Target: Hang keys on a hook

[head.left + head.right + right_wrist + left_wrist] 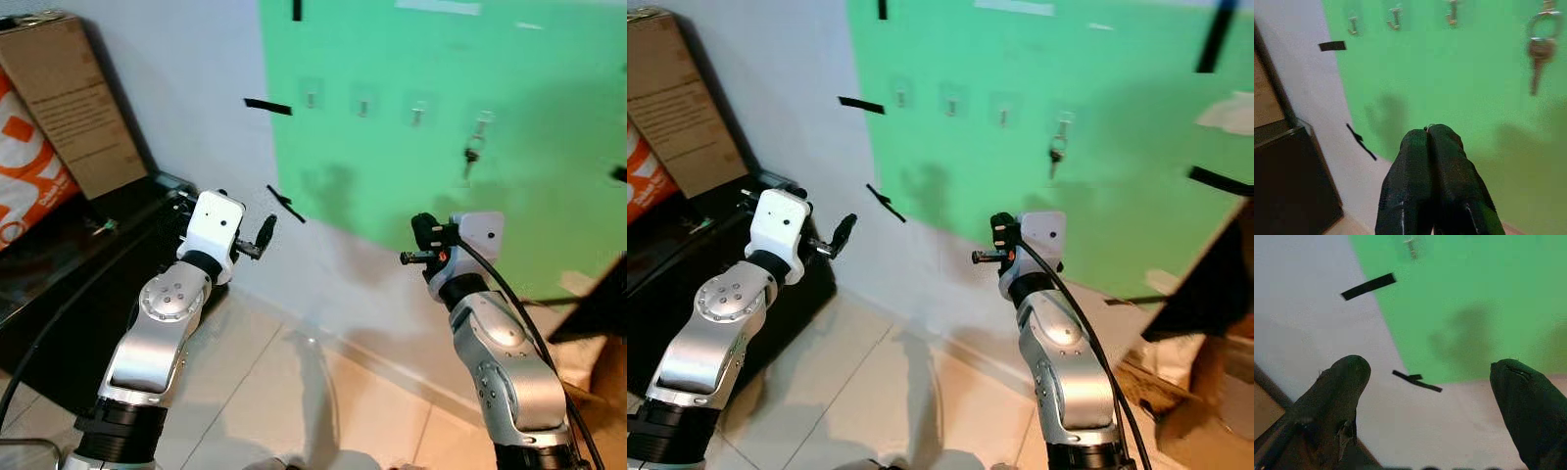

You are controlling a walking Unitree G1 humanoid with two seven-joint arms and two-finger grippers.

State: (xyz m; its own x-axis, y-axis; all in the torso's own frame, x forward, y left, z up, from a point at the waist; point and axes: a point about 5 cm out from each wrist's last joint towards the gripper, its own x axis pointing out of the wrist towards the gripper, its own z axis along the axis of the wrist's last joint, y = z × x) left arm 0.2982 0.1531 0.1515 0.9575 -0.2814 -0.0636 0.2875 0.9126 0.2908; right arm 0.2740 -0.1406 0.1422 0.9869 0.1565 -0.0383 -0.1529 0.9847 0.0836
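Observation:
A row of several small hooks is fixed to a green sheet [441, 59] on the wall. A key ring with keys [472, 157] hangs from the rightmost hook [482, 121]; the right wrist view shows the same keys [1539, 53]. The other hooks [362, 105] are bare. My right gripper [421, 235] is raised in front of the sheet, below and left of the keys. Its fingers [1415, 196] are pressed together with nothing between them. My left gripper [263, 235] is held up near the sheet's lower left corner, its fingers [1342, 387] wide apart and holding nothing.
A black cabinet [59, 274] stands against the wall at the left, with a cardboard box [69, 98] and an orange-and-white bag [24, 166] on it. Strips of black tape [267, 106] hold the sheet's edges. Brown cardboard [1205, 362] lies at the lower right. The floor is light tile [294, 401].

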